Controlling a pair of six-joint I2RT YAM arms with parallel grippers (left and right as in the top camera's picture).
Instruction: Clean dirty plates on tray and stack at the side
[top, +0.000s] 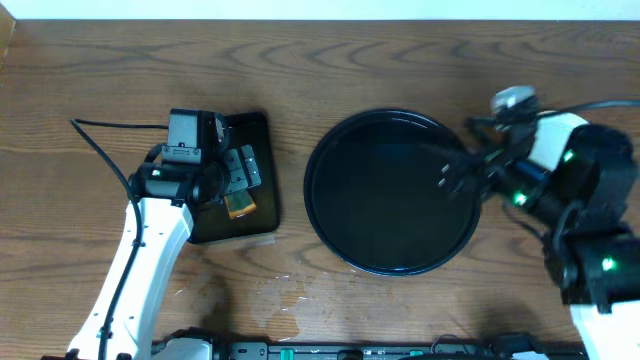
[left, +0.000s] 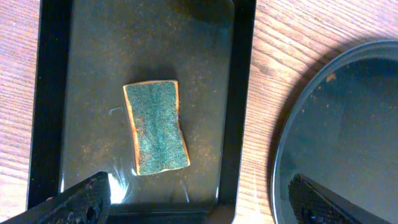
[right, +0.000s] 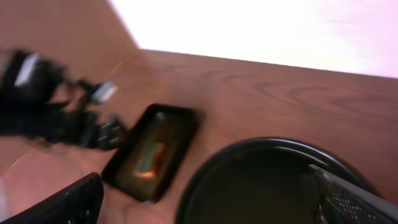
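Observation:
A white plate shows partly behind my right arm in the overhead view. The round black tray (top: 390, 200) lies bare at centre right; its rim also shows in the left wrist view (left: 336, 124) and the blurred right wrist view (right: 249, 186). My right gripper (top: 452, 177) hangs over the tray's right edge, open, with nothing between its fingers (right: 208, 202). My left gripper (top: 240, 172) stands open and empty over the small rectangular tray (top: 250, 130), just short of a sponge (left: 155, 127).
The orange sponge with a green scrub face (top: 240, 205) lies in the wet rectangular black tray (left: 81, 62). A thin puddle of water (top: 280, 290) glistens on the wooden table near the front, between the two trays.

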